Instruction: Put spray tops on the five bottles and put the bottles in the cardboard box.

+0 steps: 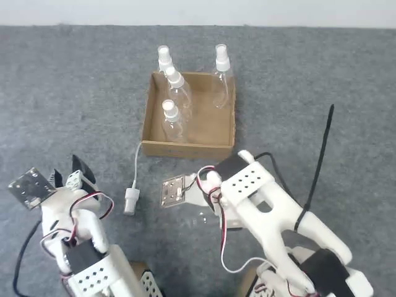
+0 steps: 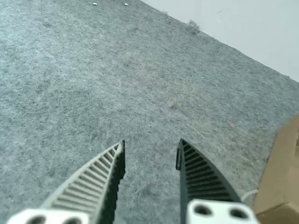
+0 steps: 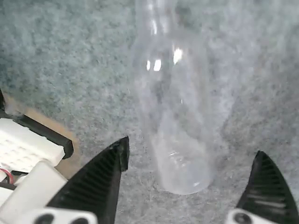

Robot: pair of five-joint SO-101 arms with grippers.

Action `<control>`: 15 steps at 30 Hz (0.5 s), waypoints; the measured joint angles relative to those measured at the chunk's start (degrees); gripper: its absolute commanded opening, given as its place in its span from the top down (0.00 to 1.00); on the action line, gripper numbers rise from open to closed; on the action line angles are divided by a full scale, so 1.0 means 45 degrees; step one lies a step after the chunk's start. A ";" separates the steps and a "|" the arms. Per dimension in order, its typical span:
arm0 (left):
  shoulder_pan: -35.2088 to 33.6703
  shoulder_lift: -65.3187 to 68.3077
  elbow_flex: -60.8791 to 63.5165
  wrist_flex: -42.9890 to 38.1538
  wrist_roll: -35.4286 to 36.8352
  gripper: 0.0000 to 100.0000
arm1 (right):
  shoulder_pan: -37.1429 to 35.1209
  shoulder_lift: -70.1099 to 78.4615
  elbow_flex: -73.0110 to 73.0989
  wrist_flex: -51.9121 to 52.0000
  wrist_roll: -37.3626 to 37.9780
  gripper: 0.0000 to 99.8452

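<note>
Several clear bottles with white spray tops stand upright in the cardboard box. One clear bottle without a top lies on the carpet. My right gripper is open just above it, one finger on each side of its base. The same bottle shows faintly under the right gripper in the high view, as a few glints. A loose spray top with its thin tube lies on the carpet in front of the box's left corner. My left gripper is open over bare carpet, left of that spray top.
Grey carpet covers the table. The box's corner shows beside the left gripper, with the tube's white end just before it. A black cable rises beside the right arm. Open carpet lies left and right of the box.
</note>
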 measured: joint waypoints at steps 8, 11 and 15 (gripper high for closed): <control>0.0000 0.0000 0.0000 0.0000 0.0000 0.83 | -0.1504 0.0000 0.0000 0.0000 0.0000 0.66; 0.0000 0.0000 0.0000 0.0000 0.0000 0.83 | -0.1817 0.0000 0.0000 -0.0176 0.0000 0.66; 0.0000 0.0000 0.0000 0.0000 0.0000 0.83 | -0.1856 0.0000 0.0664 -0.1836 0.0000 0.66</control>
